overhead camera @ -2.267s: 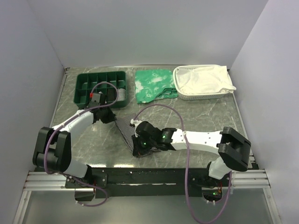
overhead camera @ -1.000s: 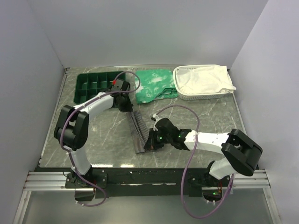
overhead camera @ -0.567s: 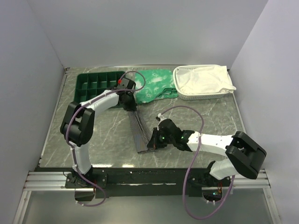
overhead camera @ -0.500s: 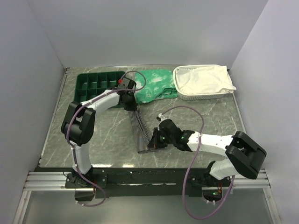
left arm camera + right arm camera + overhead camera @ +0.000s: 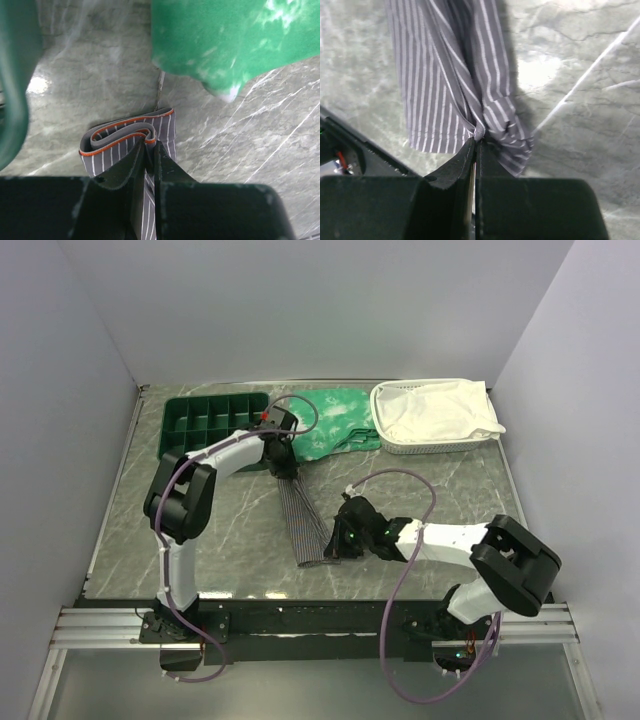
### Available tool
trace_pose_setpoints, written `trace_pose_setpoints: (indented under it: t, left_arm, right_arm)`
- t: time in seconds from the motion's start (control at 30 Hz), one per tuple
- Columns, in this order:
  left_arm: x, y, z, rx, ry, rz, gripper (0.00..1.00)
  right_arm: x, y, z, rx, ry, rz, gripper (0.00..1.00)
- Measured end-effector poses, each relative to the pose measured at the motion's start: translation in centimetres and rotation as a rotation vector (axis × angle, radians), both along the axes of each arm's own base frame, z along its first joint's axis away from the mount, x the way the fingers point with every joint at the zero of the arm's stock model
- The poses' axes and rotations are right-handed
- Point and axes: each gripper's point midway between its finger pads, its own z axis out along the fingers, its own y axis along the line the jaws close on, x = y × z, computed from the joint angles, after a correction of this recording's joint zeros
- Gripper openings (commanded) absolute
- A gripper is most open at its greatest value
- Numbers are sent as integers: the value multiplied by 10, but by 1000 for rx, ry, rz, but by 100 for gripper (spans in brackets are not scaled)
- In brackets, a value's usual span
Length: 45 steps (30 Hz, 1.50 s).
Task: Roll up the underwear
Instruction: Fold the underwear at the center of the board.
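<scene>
We find the underwear (image 5: 303,525) folded into a narrow strip at the middle of the desk (image 5: 200,530), running toward its near edge. The left gripper (image 5: 150,150) pinches its waistband end, and the right gripper (image 5: 476,142) pinches the near end. Folding looks complete; rolling end over end should follow.

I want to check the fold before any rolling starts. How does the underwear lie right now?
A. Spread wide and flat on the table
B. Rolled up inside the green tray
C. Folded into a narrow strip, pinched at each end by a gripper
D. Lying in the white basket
C: the underwear runs as a narrow strip from the left gripper, beside the green cloth, to the right gripper, each shut on one end.
</scene>
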Motion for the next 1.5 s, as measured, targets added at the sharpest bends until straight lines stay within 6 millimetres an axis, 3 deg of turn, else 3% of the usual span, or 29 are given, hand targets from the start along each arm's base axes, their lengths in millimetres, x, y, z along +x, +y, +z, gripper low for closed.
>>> trace_pose_setpoints:
  t: [0.3,0.4,0.43,0.47,0.5,0.57,0.6,0.63,0.7,0.87,0.9,1.1,1.33,1.5]
  left_arm:
    - [3,-4,0,0,4,-2,19]
    - [4,-5,2,-2,1,1,30]
    - [4,-5,2,-3,2,2,31]
    - [5,-5,2,-3,1,1,33]
    - [5,-5,3,-4,-1,2,42]
    - [7,-6,5,-7,-7,1,48]
    - [8,-7,6,-9,-12,0,56]
    - [10,-7,8,-11,-16,2,59]
    - [12,-9,11,-16,-26,1,68]
    - [18,-12,18,-27,-48,1,72]
    - [19,-12,19,-28,-53,2,78]
    - [21,-9,35,-26,-87,4,80]
    - [14,6,82,-40,-195,31,81]
    - [-2,26,79,-27,-194,50,81]
  right_arm:
    - [4,-2,-5,-23,16,-28,8]
    - [6,-4,-5,-31,9,-47,21]
    - [7,-4,-5,-30,9,-55,36]
    - [8,-6,-4,-35,5,-65,44]
    - [9,-7,-2,-36,1,-78,47]
    - [11,-12,4,-35,-23,-100,48]
    - [13,-14,8,-31,-40,-110,49]
    - [14,-16,13,-25,-54,-120,54]
    - [17,-21,24,-9,-88,-149,56]
    - [27,-31,49,15,-173,-210,56]
    - [28,-32,50,14,-181,-213,55]
    - [29,-28,40,-32,-163,-172,51]
    - [37,-10,33,-81,-154,-87,49]
    - [44,5,39,-76,-170,-26,47]
